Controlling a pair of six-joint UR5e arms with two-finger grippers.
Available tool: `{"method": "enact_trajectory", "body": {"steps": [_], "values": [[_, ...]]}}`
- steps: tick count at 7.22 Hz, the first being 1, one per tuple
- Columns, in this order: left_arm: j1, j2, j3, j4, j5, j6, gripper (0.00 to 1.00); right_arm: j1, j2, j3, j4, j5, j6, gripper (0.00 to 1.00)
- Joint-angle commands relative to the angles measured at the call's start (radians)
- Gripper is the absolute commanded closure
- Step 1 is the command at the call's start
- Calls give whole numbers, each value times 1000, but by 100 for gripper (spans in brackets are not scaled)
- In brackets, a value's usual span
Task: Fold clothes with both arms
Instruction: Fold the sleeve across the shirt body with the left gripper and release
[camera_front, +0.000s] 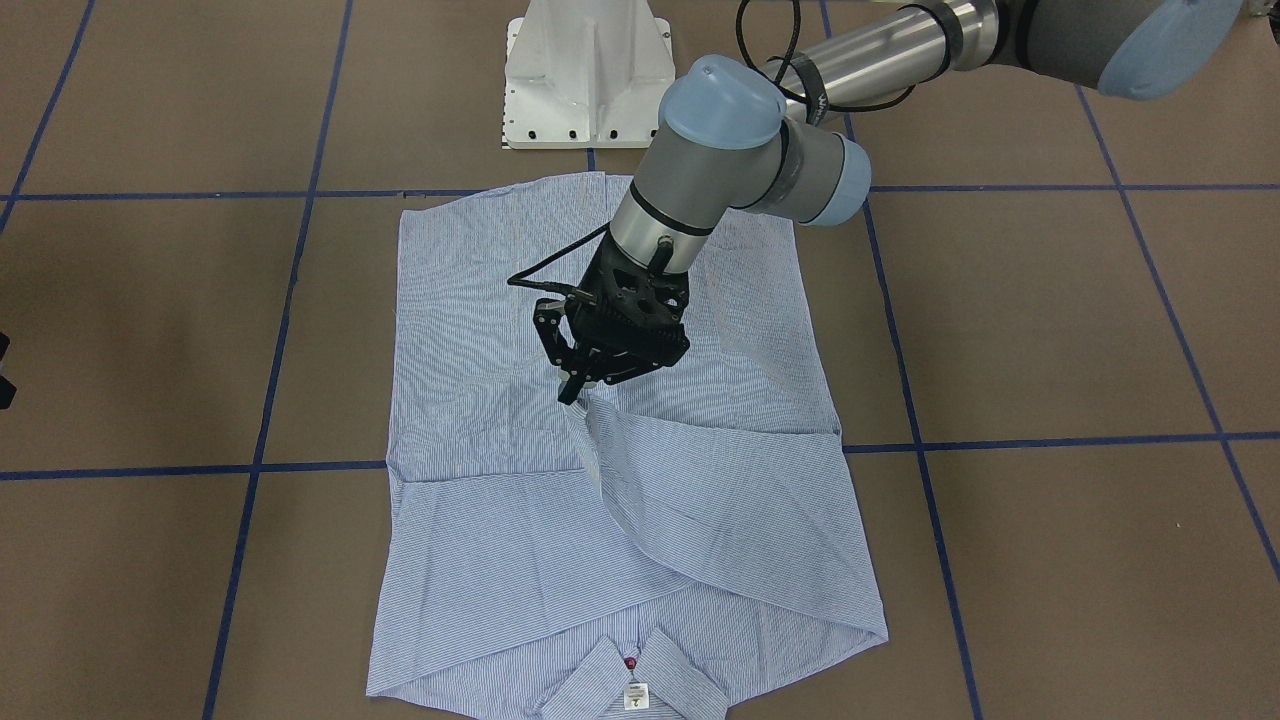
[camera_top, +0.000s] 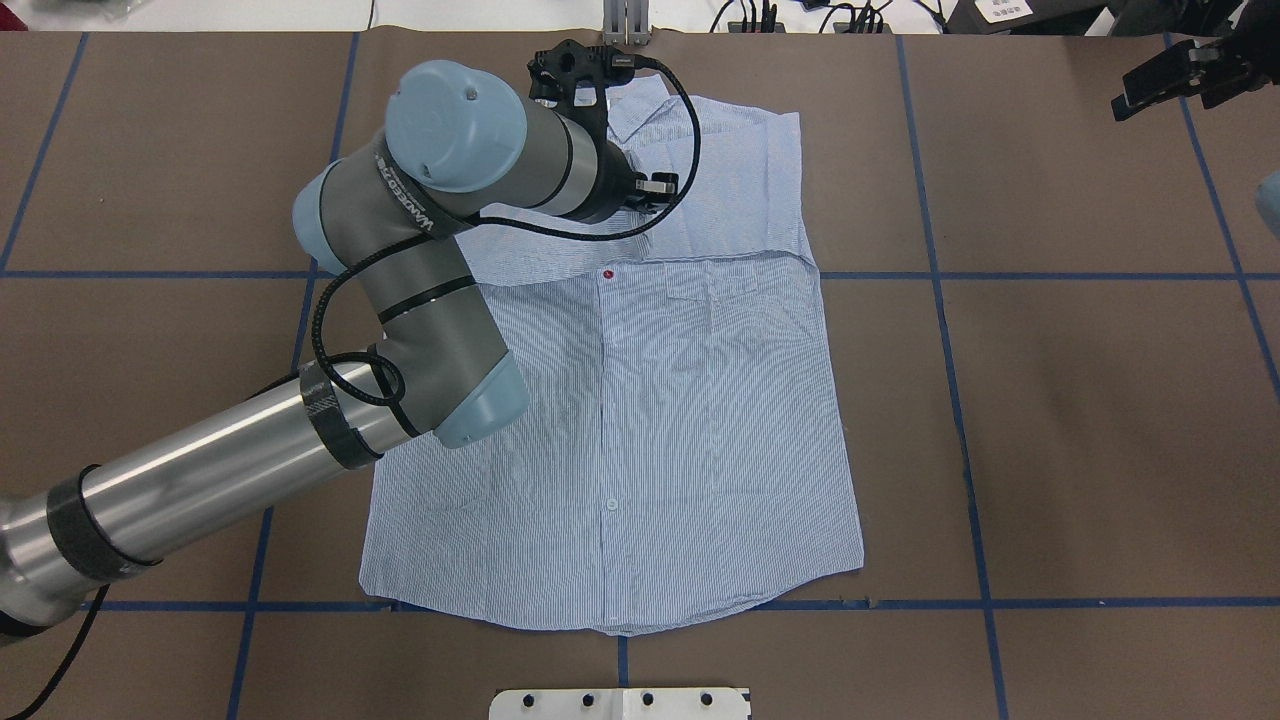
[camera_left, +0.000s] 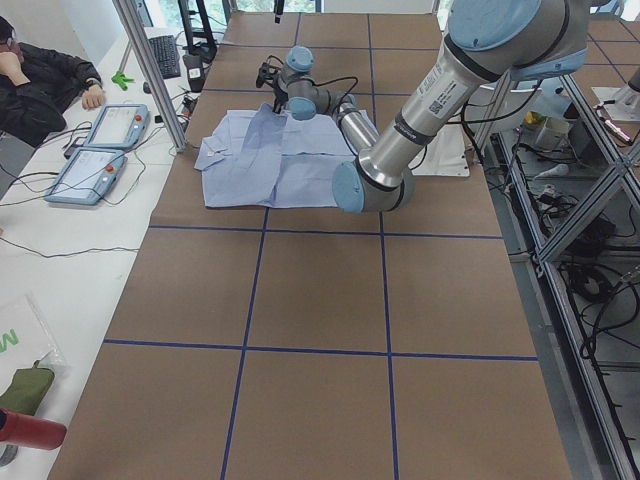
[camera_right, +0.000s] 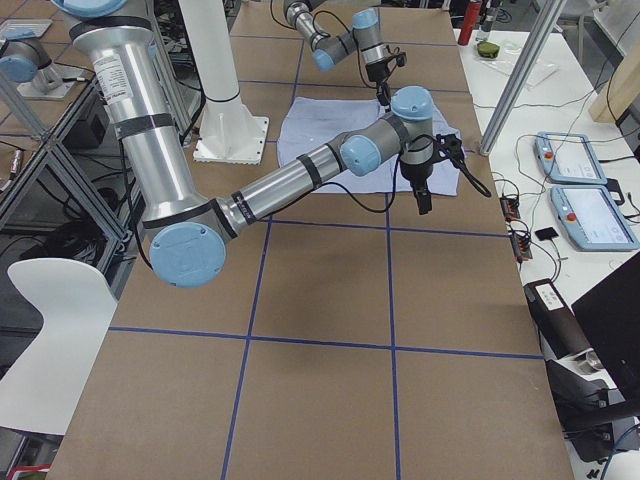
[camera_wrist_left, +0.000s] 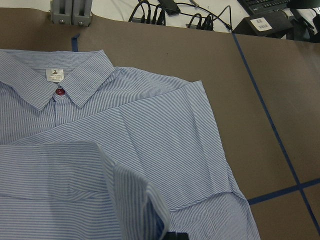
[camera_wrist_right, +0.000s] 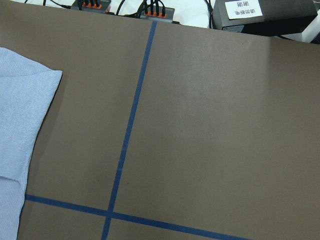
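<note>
the shirt (camera_front: 470, 300) lies flat, front up, on the desk (camera_front: 1050, 330). its long axis runs from the collar (camera_front: 632, 675) straight back toward the robot, so the hem is the end farthest from the collar. both sleeves are turned in across the chest just hemward of the collar.

the left hand (camera_front: 573, 388) stands on the shirt's midline, a good way from the collar toward the hem. its fingers are drawn narrow and pinch the cuff end of the sleeve (camera_front: 720, 500), which rises to the fingertips in a small peak. the right hand (camera_right: 422, 200) hangs over bare desk, well apart from the collar and out past the shirt's side edge. it is wide open.

the sleeve fold looks nearly done, with the cuff yet to be laid down. the body fold should then carry the hem along the long axis toward the collar. the left hand is much the nearer one, and the right must first come in to the hem.
</note>
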Motion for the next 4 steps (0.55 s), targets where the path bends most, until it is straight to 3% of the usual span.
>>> {"method": "enact_trajectory", "body": {"steps": [1, 2, 3, 4], "values": [[73, -58, 55, -2, 55, -63, 1, 0, 0, 0, 0, -2, 3, 0], [99, -79, 53, -4, 119, -112, 0, 0, 2, 3, 0, 0, 8, 0], [99, -76, 37, 47, 111, -65, 0, 0, 2, 12, 0, 0, 18, 0], [88, -65, -23, 164, 83, 118, 0, -2, 3, 31, 0, 0, 40, 0]]}}
